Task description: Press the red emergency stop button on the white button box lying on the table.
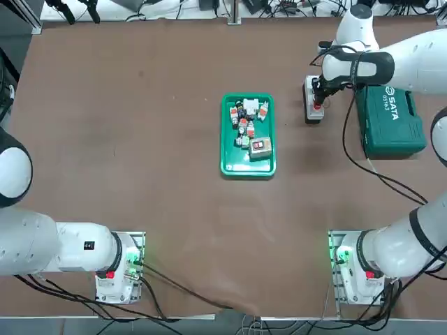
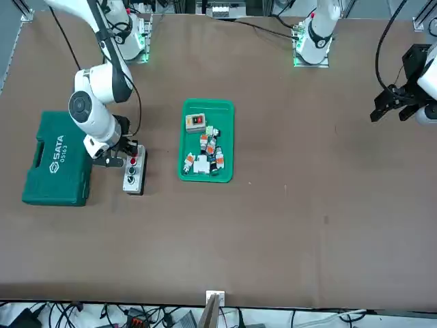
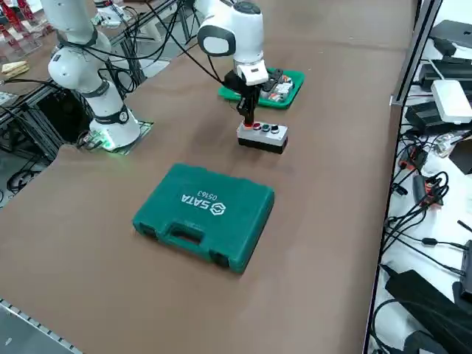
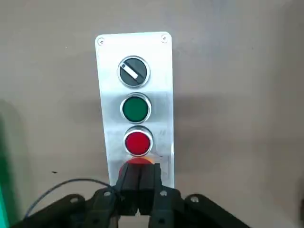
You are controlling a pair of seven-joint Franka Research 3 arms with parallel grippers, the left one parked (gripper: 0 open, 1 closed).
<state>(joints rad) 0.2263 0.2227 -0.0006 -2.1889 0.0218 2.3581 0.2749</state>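
Bright, even overhead light; soft shadows on the table [image 1: 140, 153], sharp focus

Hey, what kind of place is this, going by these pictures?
Most likely a robotics lab or test workshop. Robot arms are bolted to a brown table, loose cables and gear line its edges, and a green tool case lies by the button box, where the right tool hangs shut.

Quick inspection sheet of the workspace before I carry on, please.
Surface: brown table, bare around the items.
Job's things: white button box flat on the table; black selector, green, red and a further red button in a row.
Clutter: green tray of small parts; SATA case beside the box.
Grippers: right gripper shut, tips on the further red button.
Cables: black cable trailing from the right arm.
Surroundings: cables and gear beyond the table's edges.
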